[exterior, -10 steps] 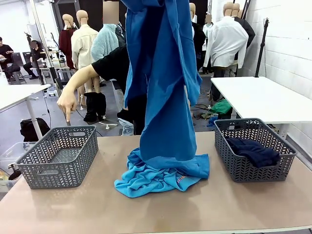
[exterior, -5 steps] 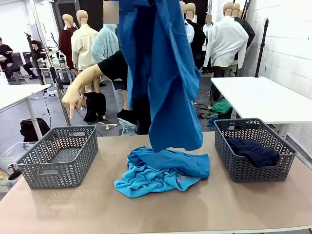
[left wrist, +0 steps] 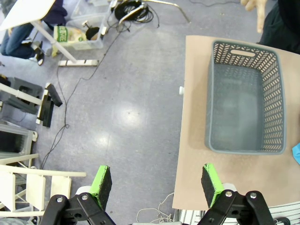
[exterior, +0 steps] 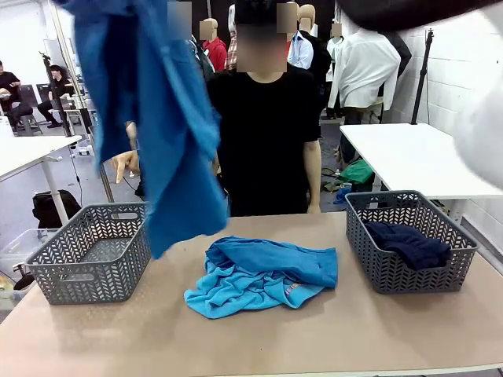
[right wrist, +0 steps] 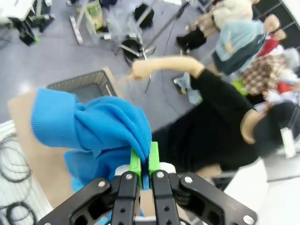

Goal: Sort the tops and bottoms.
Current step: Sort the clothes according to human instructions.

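The right pincer (right wrist: 144,165) was pressed tight on a blue top (right wrist: 93,126), which hung down from it. Far below it sat a grey basket (exterior: 94,251), and a person's hand (right wrist: 136,70) pointed that way. The left pincer (left wrist: 155,182) was spread wide, with the same basket far under it. The other tops (exterior: 259,275) lay on the table (exterior: 354,330). The dark bottoms (exterior: 405,242) lay in a second basket (exterior: 377,267).
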